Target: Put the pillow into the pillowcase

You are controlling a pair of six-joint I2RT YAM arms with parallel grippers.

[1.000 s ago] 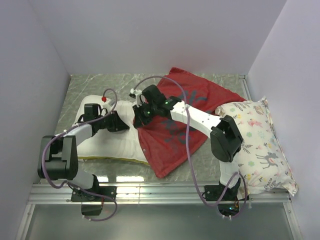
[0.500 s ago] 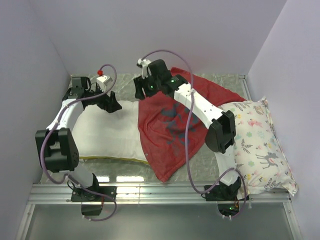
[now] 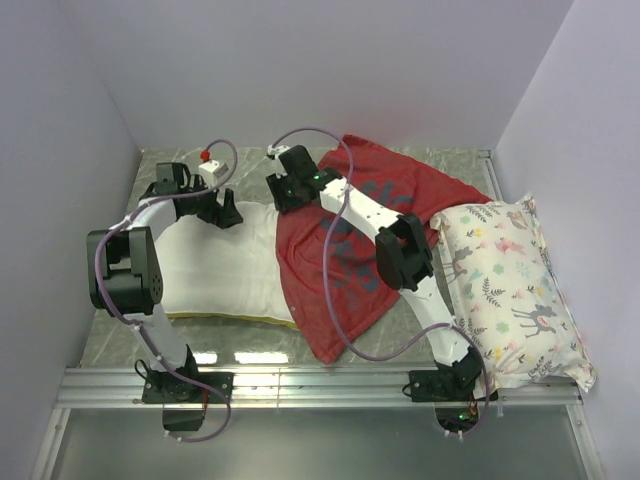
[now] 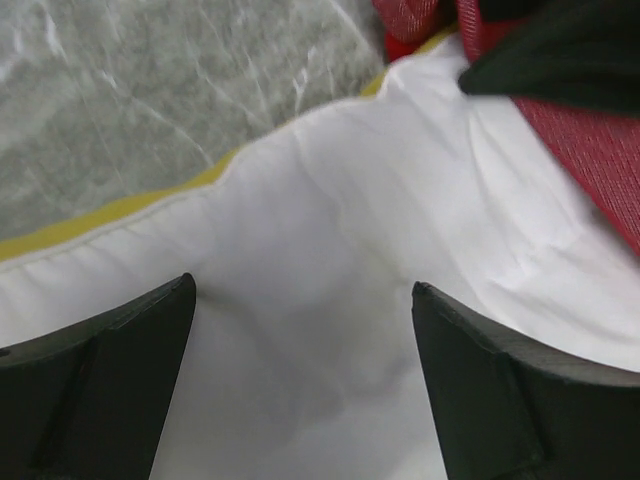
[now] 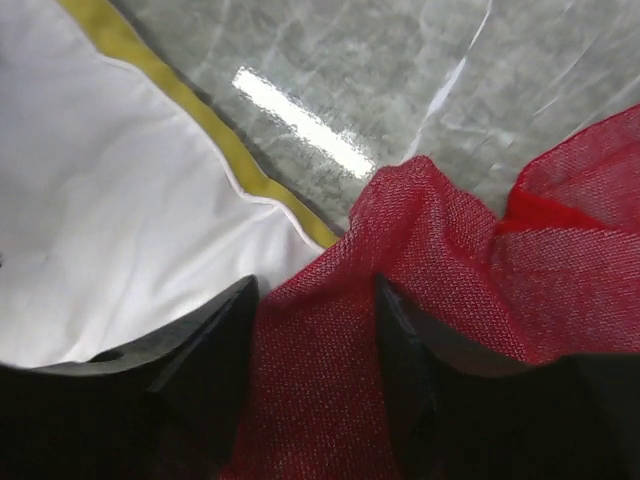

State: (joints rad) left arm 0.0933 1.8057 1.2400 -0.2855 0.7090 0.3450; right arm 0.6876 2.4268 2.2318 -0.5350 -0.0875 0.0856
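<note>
A large white foam-like pillow with a wavy outline and a yellow edge strip lay on the grey marbled table. Its right end was covered by the rumpled, coarse-woven red fabric pillowcase. The left hand hovered over the smooth white surface, fingers wide apart, gripping nothing. The right hand had its fingers apart, with a fold of red weave between them. A floral animal-print pillow lay far right.

A floral pillow (deer print) lies on the marbled table.
</note>
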